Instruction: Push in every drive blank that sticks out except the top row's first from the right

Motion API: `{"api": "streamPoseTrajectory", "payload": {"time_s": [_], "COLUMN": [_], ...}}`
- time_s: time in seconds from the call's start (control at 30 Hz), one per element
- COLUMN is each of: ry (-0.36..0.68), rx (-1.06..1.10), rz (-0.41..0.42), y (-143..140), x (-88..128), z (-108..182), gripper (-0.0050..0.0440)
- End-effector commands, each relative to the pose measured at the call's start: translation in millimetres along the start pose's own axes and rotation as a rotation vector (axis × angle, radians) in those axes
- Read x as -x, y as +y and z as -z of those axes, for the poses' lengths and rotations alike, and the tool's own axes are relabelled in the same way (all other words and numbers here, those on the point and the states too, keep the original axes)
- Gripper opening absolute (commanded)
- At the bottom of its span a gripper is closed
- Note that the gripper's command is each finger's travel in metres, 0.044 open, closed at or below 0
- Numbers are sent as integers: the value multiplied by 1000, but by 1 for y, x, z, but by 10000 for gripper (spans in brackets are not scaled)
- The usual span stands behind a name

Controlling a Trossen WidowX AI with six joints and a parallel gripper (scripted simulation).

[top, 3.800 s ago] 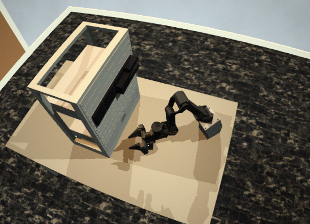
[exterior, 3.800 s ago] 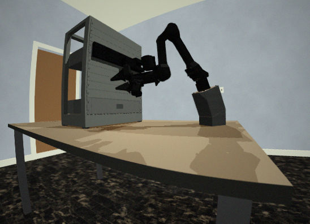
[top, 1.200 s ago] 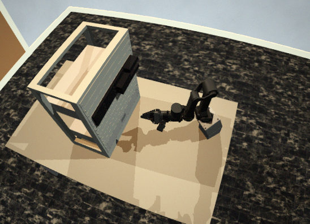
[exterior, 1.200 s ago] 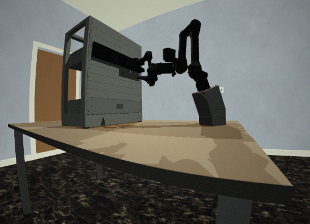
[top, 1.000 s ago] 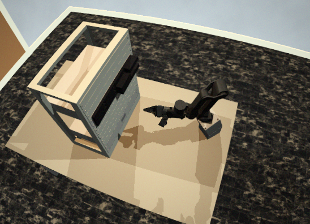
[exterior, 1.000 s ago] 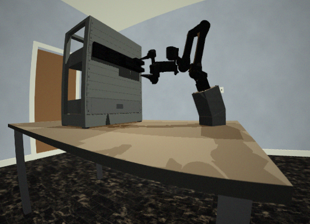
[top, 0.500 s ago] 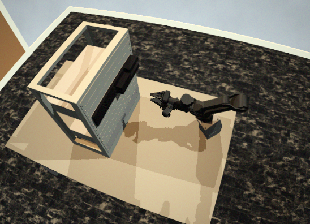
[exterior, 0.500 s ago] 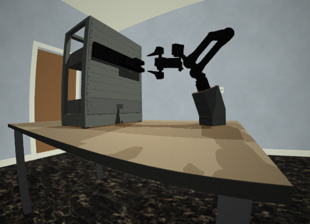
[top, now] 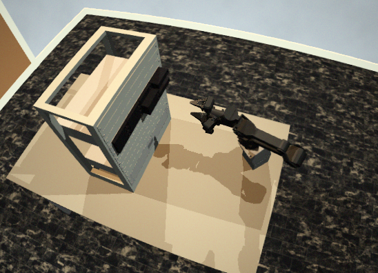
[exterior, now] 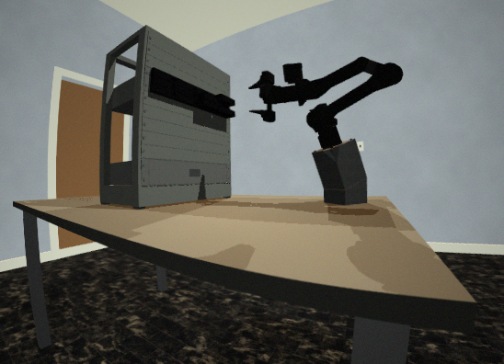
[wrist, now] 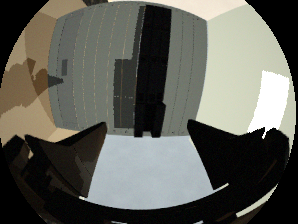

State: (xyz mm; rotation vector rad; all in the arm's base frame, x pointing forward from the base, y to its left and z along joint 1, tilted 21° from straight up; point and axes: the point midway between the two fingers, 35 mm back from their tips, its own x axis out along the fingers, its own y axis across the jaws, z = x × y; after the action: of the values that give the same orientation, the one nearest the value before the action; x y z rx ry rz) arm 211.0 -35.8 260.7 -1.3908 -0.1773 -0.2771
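The grey rack [top: 103,103] stands on the left of the table, its front panel facing my arm. A dark band of drive blanks [top: 143,107] runs across the upper part of the front and also shows in the exterior view [exterior: 186,93]. At the band's right end some blanks stick out from the panel [exterior: 221,106], [top: 158,81]. In the wrist view the band [wrist: 156,63] runs upright straight ahead. I cannot tell the single rows apart. My gripper [exterior: 257,100], [top: 196,107] is open and empty. It is level with the band, a short gap in front of the blanks that stick out, and touches nothing.
The arm's base [exterior: 340,171] stands at the table's right rear. A small plate [exterior: 194,172] sits low on the rack front. The rack's back and top are open frame. The table's front edge [exterior: 276,279] is far from the rack.
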Motion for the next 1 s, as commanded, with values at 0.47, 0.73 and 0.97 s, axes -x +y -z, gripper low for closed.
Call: {"api": "streamPoseTrajectory", "payload": {"time_s": [0.47,0.73,0.97], "ry": [-4,0,0], "rx": [-96,-103,-103], "rz": [-55,-57,-57], "y": [-21,-22,-22], "x": [6,7,7], "z": [22,24,24], "gripper": [440,440,440]}}
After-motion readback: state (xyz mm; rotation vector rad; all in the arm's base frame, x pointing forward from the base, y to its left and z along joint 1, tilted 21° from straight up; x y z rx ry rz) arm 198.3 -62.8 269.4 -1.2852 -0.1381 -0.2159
